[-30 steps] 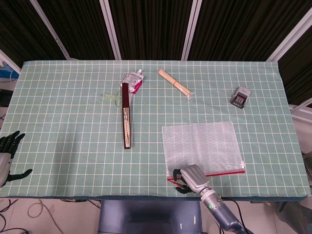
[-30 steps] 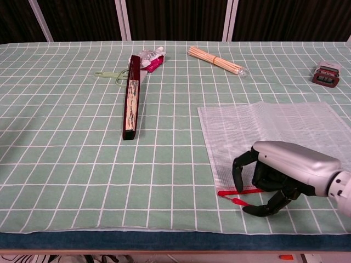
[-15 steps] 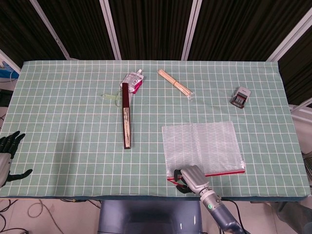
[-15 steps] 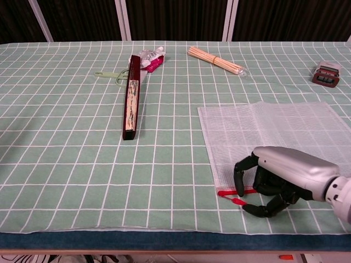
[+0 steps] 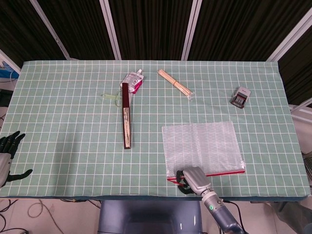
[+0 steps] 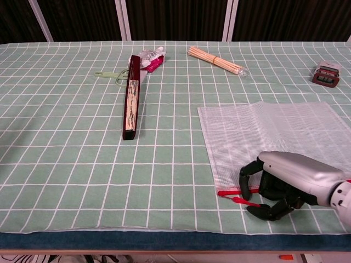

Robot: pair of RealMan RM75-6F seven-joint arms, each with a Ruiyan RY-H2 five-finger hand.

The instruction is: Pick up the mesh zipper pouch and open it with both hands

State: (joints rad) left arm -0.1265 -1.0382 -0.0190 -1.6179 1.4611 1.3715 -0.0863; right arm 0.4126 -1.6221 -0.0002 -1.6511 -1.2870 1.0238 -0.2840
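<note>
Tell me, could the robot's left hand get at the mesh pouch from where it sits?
Probably not yet: the left hand sits over the table's far-left edge, while the mesh pouch lies under the right hand.

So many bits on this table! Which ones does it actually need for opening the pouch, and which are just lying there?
Needed: mesh pouch; right robot hand at its red zipper; left robot hand.

Lying about: folded fan, wooden sticks, stamp, sachet.

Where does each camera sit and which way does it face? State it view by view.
Head view: high above the near edge, looking down on the whole table; shows left hand and right hand.
Chest view: low at the near edge, looking across; shows only the right hand.
Shared: mesh zipper pouch, folded fan, right hand.
</note>
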